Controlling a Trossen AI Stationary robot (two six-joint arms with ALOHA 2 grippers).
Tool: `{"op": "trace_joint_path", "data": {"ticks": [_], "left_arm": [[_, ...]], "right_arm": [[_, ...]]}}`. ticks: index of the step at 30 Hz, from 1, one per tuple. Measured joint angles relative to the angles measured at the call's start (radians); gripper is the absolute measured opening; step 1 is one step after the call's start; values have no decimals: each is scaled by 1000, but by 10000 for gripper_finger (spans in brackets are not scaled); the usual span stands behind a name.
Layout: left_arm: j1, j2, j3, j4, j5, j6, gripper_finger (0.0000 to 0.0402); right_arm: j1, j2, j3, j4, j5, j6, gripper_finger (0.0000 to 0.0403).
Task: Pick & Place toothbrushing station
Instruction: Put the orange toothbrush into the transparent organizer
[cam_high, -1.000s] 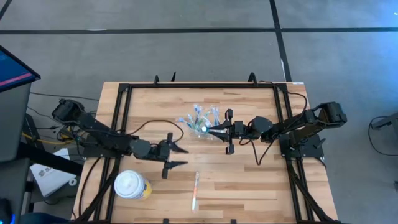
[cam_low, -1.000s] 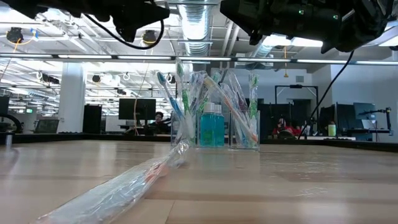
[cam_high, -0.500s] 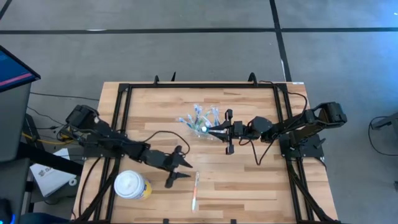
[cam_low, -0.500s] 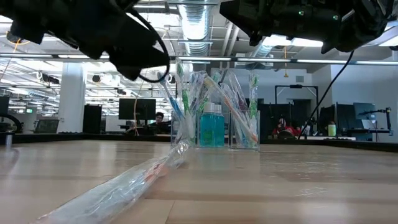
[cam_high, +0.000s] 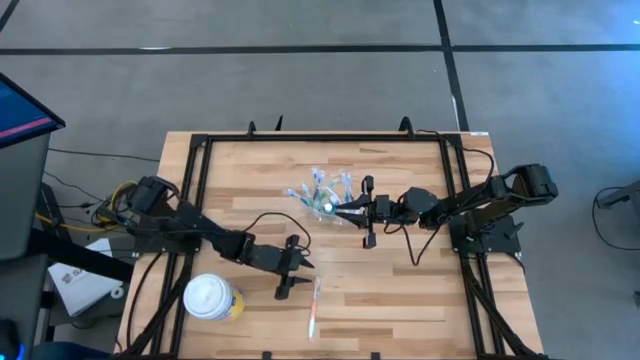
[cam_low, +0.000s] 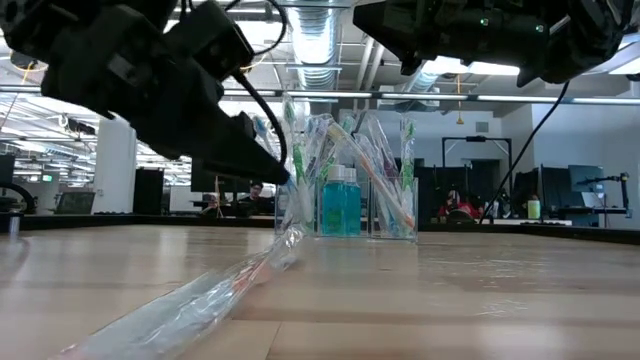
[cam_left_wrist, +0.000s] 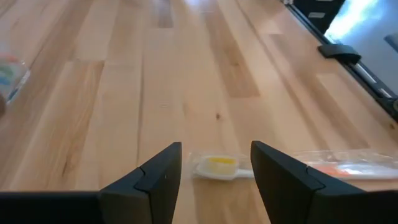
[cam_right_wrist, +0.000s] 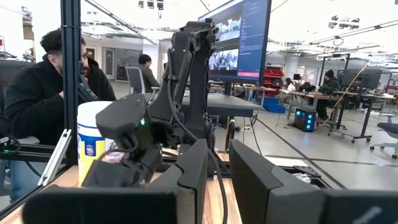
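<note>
Left claw (cam_high: 298, 277) half open, low over wrapped toothbrush (cam_high: 314, 308) near front of surface (cam_high: 400, 300). Farther back, toothbrushing station (cam_high: 325, 193) stands mid-surface; right claw (cam_high: 366, 212) beside it, narrowly parted, apparently gripping nothing.

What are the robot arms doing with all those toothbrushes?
The left gripper is open and reaching down toward a wrapped toothbrush lying on the wooden table; in its wrist view the brush head sits between its fingers, not grasped yet. The right gripper is at the clear toothbrush holder in the middle of the table, which is full of brushes and has a blue bottle in it. A yellow cup with a white lid stands near the front left corner, untouched.
</note>
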Motion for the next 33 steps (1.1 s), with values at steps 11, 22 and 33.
{"op": "trace_joint_path", "data": {"ticks": [11,22,33], "left_arm": [[7,69,0,29,-3,4,185],[38,138,1,82,-2,3,185],[38,139,2,119,40,55,185]], "right_arm": [[0,0,0,0,0,0,60],[0,0,0,0,0,0,60],[0,0,0,0,0,0,60]]}}
